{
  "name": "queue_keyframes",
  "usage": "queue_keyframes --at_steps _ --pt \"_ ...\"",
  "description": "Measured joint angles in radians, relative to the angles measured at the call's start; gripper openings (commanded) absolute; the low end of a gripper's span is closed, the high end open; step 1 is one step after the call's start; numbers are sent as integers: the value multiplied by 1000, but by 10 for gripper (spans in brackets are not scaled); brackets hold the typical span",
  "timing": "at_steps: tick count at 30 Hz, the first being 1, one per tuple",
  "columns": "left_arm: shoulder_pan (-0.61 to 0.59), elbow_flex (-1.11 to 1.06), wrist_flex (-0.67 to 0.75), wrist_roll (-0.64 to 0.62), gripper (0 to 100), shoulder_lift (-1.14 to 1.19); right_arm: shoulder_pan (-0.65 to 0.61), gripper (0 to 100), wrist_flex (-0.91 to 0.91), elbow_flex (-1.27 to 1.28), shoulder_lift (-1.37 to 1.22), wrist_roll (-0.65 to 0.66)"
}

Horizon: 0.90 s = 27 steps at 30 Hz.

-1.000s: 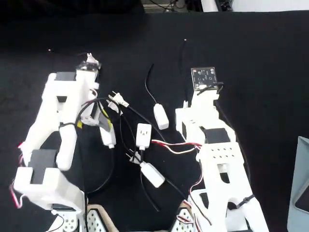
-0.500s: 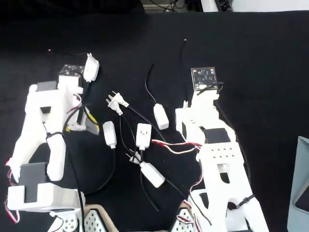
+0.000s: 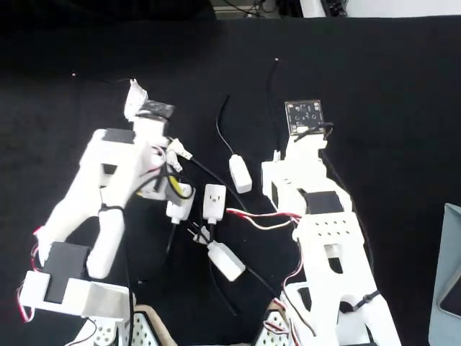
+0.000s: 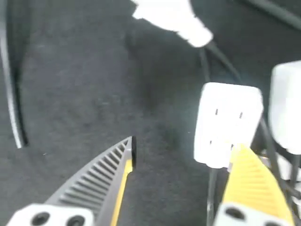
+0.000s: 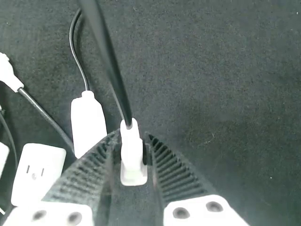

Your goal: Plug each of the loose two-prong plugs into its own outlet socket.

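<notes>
As right gripper (image 5: 131, 136) pinches, plug (image 5: 132, 160) sits between fingers (image 5: 171, 167).

The tabletop (image 3: 403, 86) is plain black with a felt-like nap. The left arm (image 3: 108, 180) and right arm (image 3: 328, 238) are white, with red, white and black wires (image 3: 250, 215). The left gripper (image 4: 184, 145) has one grey ribbed finger edged in yellow and one yellow ribbed finger. The right gripper (image 5: 131, 136) has dark grey ribbed fingers (image 5: 89, 174). The plug (image 5: 131, 160) is white on a black cord (image 5: 101, 52). The outlet socket (image 4: 225, 122) is white, seemingly with dark slots.
</notes>
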<state>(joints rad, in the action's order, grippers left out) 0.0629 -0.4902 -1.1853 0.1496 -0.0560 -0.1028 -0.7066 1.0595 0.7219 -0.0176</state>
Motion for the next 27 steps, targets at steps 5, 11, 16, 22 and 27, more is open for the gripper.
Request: queue_keyframes --at_steps 5,11,16,22,27 --pt "64 0 0 -17 320 -6 0 11 0 0 0 0" --pt "100 0 6 -37 320 -8 0 11 0 0 0 0" --pt "97 -20 72 -74 222 15 0 11 0 0 0 0" --pt "129 -57 149 -78 136 83 0 11 0 0 0 0" --pt "133 -57 150 -78 57 84 0 11 0 0 0 0"
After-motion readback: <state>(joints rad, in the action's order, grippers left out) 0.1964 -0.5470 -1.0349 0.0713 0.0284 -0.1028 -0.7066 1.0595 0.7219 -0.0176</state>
